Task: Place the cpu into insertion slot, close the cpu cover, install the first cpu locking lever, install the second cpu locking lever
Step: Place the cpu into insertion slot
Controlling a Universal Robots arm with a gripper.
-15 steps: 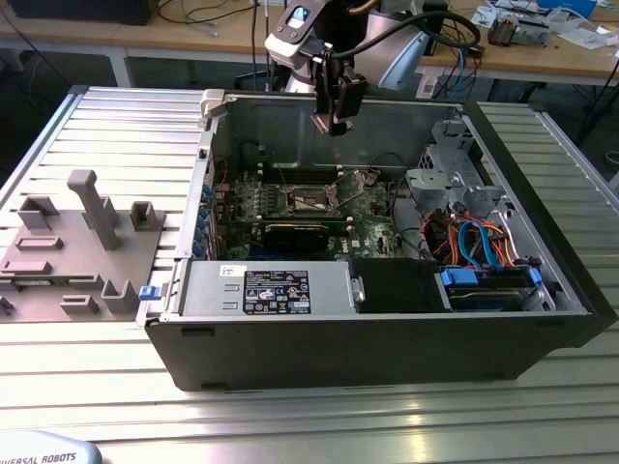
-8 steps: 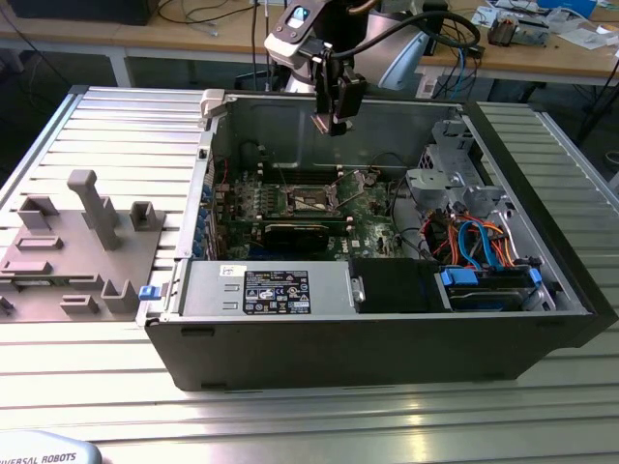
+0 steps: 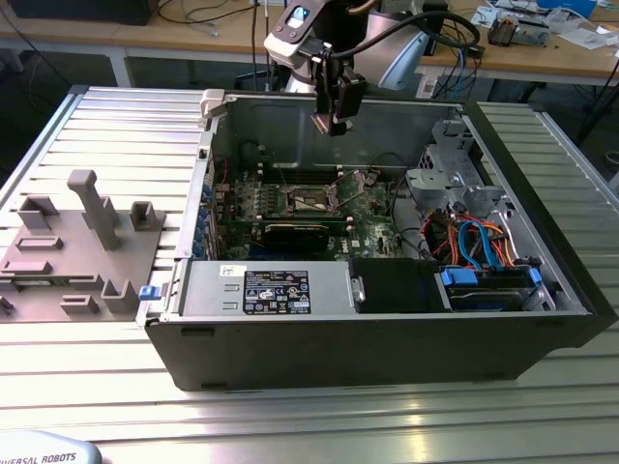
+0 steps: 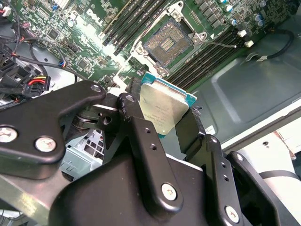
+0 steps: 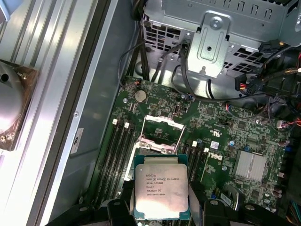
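Step 1 in hand: your hand (image 3: 332,124) pinches cpu (image 5: 161,186) by 2 edges, hovering above bare insertion slot (image 4: 168,44), not touching. Seating likely calls for square alignment and level descent.

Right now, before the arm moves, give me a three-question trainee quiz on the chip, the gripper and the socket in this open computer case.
1. True or false: the black two-fingered gripper is shut on the flat, square, silvery-topped cpu.
2. Pick one: the square dark insertion slot with a silvery metal rim is A) empty, B) holding a chip, C) hidden under a black card.
3. Fill in: the held cpu hangs ___ the green motherboard, not touching it.
Key: 1 true; 2 A; 3 above.
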